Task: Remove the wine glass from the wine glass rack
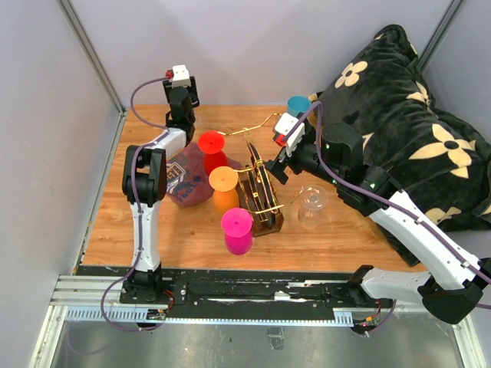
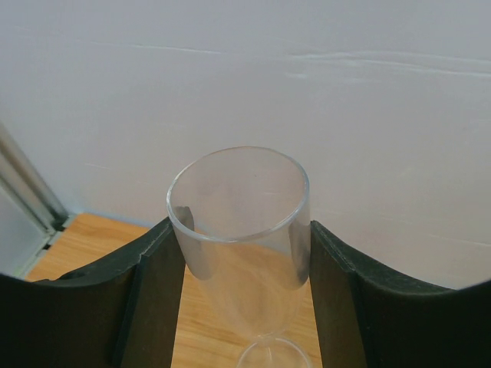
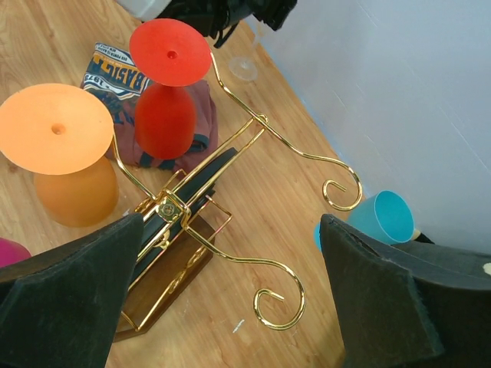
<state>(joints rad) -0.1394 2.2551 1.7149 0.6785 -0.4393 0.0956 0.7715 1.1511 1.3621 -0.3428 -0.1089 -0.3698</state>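
The wine glass rack stands mid-table, a dark wooden base with gold wire arms; it also shows in the right wrist view. A red glass and an orange glass hang upside down on its left arms, and a pink glass is at its near end. My left gripper is at the back left, shut on a clear wine glass whose bowl sits between both fingers. My right gripper is open and empty above the rack's right arms.
A second clear glass hangs upside down on the rack's near right arm. A teal cup stands at the back by a black floral blanket. A maroon bag lies left of the rack. Walls close the left and back.
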